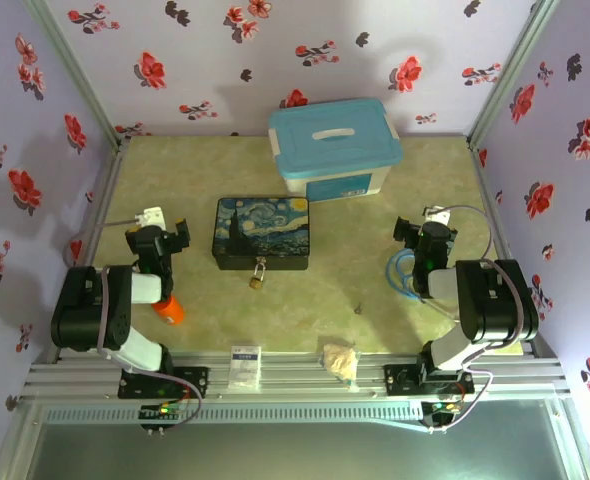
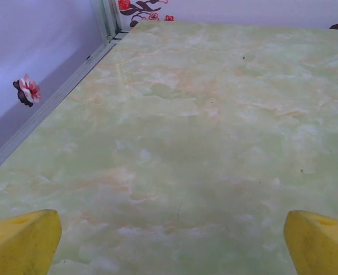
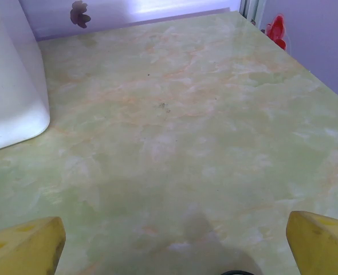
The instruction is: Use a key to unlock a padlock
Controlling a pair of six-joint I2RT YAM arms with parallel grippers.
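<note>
Pincers on both arms are spread as wide as they go, and neither holds or touches anything. The left pincer (image 1: 160, 240) hovers over the left side of the table (image 1: 175, 170); its wrist view has the yellow pads (image 2: 20, 243) at the two lower corners with bare table between them. The right pincer (image 1: 422, 232) is in the same pose on the right side.

The key (image 1: 357, 308) lies flat on the table, nearer and to the left of the right pincer. That arm is plainly the closer one. The key is too small to read its long axis.

The padlock (image 1: 258, 277) is at the near face of the painted tin (image 1: 262, 230), shackle toward the tin and body toward the near edge. It is right of the left pincer and slightly nearer, so that arm is better placed to steady it.
</note>
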